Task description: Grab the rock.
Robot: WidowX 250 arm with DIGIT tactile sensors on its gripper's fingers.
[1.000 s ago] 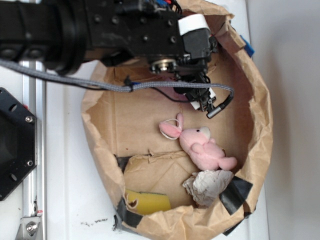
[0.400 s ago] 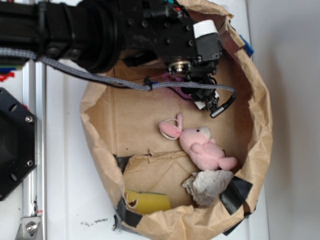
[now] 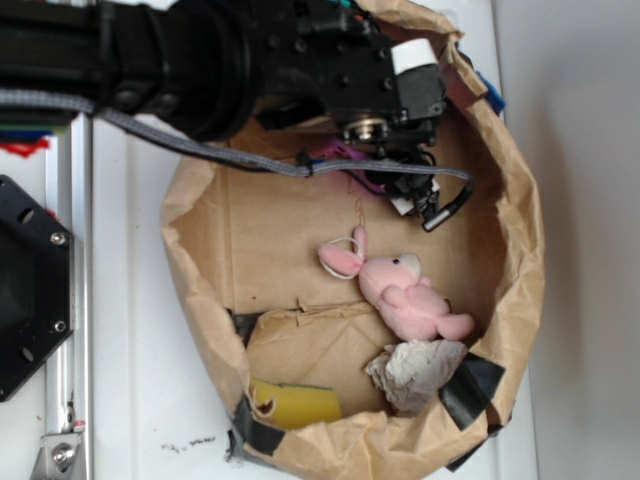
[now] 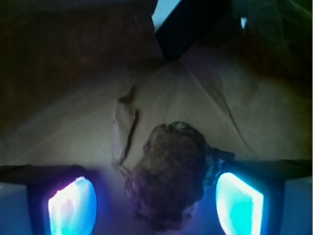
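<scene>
Wrist view is showing the rock (image 4: pixel 168 176), dark brown and rough, lying on the brown paper floor of the bag (image 4: pixel 73 98), right between the two glowing blue pads (image 4: pixel 71 208) of the pincer (image 4: pixel 155 203). Those pads are standing wide apart, one on each side of the stone, and neither seems to be touching it yet, so the pincer is holding nothing. The rock is sitting closer to the right-hand pad in this view than to the other.

From the exterior camera the rock itself is hidden under the arm; the pincer (image 3: pixel 415 195) is hanging low inside the paper bag (image 3: pixel 520 250), near its upper wall. Further down the bag, well apart from the pincer, a pink plush toy (image 3: pixel 405 290) is lying beside a pale grey jagged lump (image 3: pixel 415 370), with a yellow block (image 3: pixel 295 403) in the lower corner.

The step in hand looks like the final lining-up before the grasp. Next, I judge, comes a slight further descent and closing squarely on the stone, perhaps centring it first.
</scene>
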